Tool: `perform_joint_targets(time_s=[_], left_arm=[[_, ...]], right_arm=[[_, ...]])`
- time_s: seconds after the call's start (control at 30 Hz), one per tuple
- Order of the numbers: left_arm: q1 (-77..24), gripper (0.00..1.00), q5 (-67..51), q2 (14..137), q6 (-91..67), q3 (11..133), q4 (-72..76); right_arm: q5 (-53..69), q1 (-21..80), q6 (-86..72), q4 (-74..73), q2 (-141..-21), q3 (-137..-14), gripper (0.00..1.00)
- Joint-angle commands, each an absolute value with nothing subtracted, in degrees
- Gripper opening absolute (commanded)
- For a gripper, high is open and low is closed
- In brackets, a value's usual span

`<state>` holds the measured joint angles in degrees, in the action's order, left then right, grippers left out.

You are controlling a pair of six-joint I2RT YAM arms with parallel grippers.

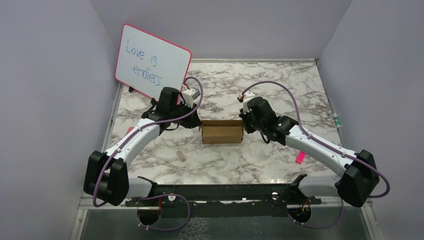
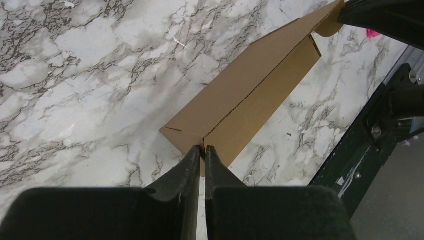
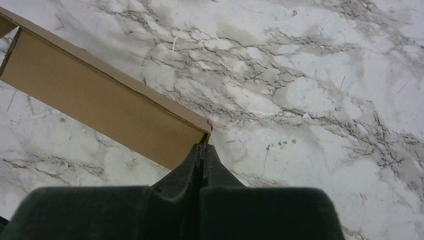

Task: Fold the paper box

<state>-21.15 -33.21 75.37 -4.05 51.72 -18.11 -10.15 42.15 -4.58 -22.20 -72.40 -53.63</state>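
The left hand (image 2: 202,149) is pinched nearly shut, with only a thin slit between its fingers. A strip of brown card shows in that slit, so it grips the end edge of the paper box (image 2: 250,95). The right hand (image 3: 203,146) is pressed fully together, its tips against the corner of the box's opposite end. Whether any card is caught there I cannot tell. The box is a long, low brown cardboard shape sitting near the middle of the marble worktop (image 1: 280,80). It spans the gap between the two hands, one long side facing the arm bases. Behind the left arm a pink-framed whiteboard (image 1: 152,62) leans at the back left, well apart from the box.
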Motion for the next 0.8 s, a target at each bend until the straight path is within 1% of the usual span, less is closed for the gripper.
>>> perform_joint_targets(time_s=[0.0, 0.17, 0.23, 0.53, 0.77], left_arm=[[-24.51, 0.07, -26.5, 72.64, -10.51, 51.11, -16.65], [-27.29, 0.06, -18.39, 70.05, -17.24, 49.1, -14.33], [-27.48, 0.06, -16.8, 68.93, -20.04, 48.2, -12.98], [-29.71, 0.08, -14.15, 67.17, -29.06, 45.63, -9.46], [-31.36, 0.08, -11.42, 66.32, -31.65, 44.58, -8.09]], right_arm=[[-8.64, 42.01, -8.78, -22.94, -73.04, -55.95, 0.01], [-8.19, 42.01, -13.4, -24.02, -72.63, -55.69, 0.01], [-8.76, 42.01, -14.82, -24.32, -72.43, -55.51, 0.01], [-10.75, 42.02, -18.7, -24.09, -70.81, -54.05, 0.01], [-11.08, 42.14, -21.88, -24.29, -71.38, -53.55, 0.01]])
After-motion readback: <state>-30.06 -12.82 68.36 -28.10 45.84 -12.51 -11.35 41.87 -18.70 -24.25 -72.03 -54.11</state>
